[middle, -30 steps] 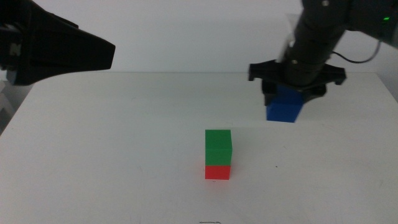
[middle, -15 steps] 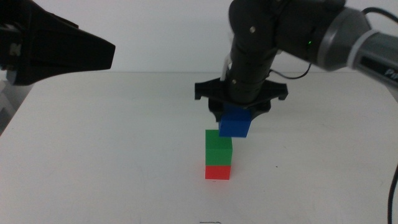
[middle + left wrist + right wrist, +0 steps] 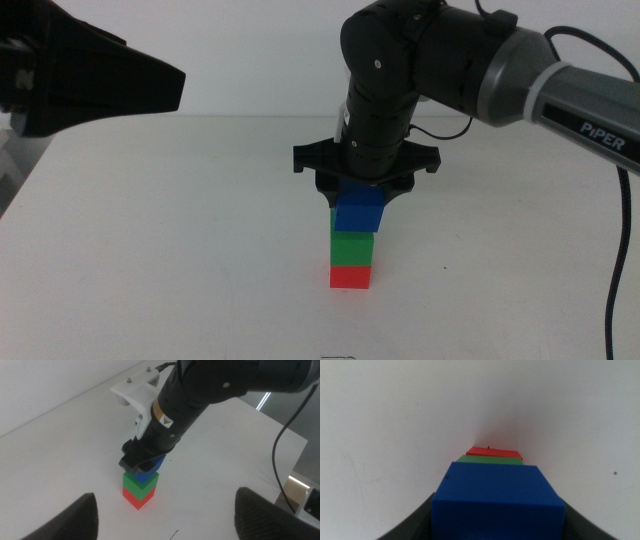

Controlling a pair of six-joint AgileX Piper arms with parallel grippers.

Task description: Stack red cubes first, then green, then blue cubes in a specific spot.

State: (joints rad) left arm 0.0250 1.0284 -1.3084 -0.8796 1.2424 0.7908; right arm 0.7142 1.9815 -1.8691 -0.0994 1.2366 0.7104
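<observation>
the right gripper (image 3: 362, 190) is reaching down over the middle of the white table (image 3: 180, 250), its two dark jaws clamping the blue cube (image 3: 359, 213) from either side. the blue cube is sitting directly over the green cube (image 3: 352, 247), and the two look to be touching or just about touching, though the exact contact is hard to tell; the blue one is lying a touch to the right of the green one's face in the middle view. the green cube is resting squarely on the red cube (image 3: 350, 277), which is standing on the tabletop. in the right wrist view the blue cube (image 3: 498, 502) is filling the gap between the jaws, with slivers of green (image 3: 490, 460) and red (image 3: 494, 452) showing beyond it. the left gripper (image 3: 165, 520) is waiting raised at the far left, jaws spread wide apart and holding nothing.
</observation>
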